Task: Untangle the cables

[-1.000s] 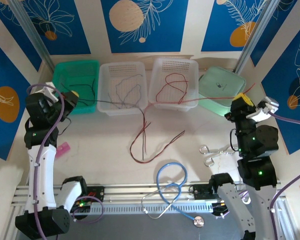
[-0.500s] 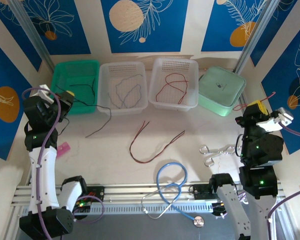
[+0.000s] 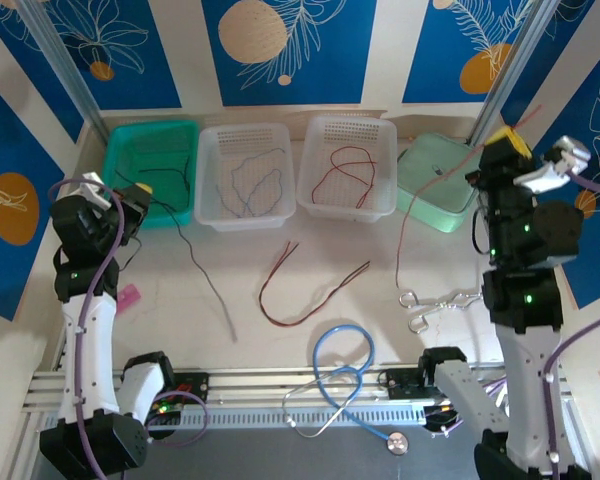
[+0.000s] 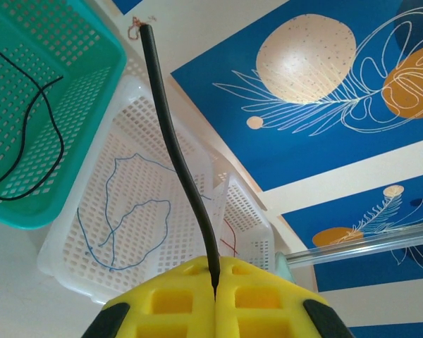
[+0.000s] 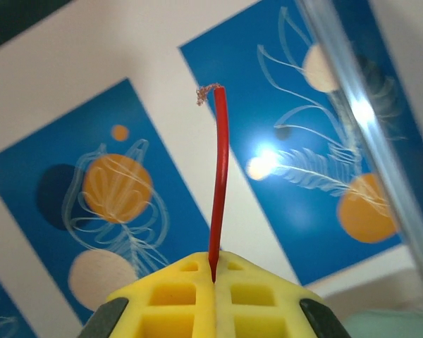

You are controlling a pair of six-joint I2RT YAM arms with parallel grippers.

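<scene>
Pale tabletop (image 3: 170, 300): open room mid-table, between my arms. Far edge lined by teal mesh basket (image 3: 150, 127), middle white mesh basket (image 3: 245, 130) and right white mesh basket (image 3: 347, 120), with thin cable in each. Blue-tubed stethoscope (image 3: 325, 350) overlaps near rail.

My left pincer (image 3: 135, 192), by teal basket's corner, clamped tight on thin black cable (image 3: 205, 280), which trails across bare table. My right pincer (image 3: 505, 140), high by right wall, pinched tight on thin red cable (image 3: 405, 215); its lower end near metal scissors (image 3: 430, 300), hard to make out. Loose red-and-black cable (image 3: 280, 318) mid-table.
</scene>
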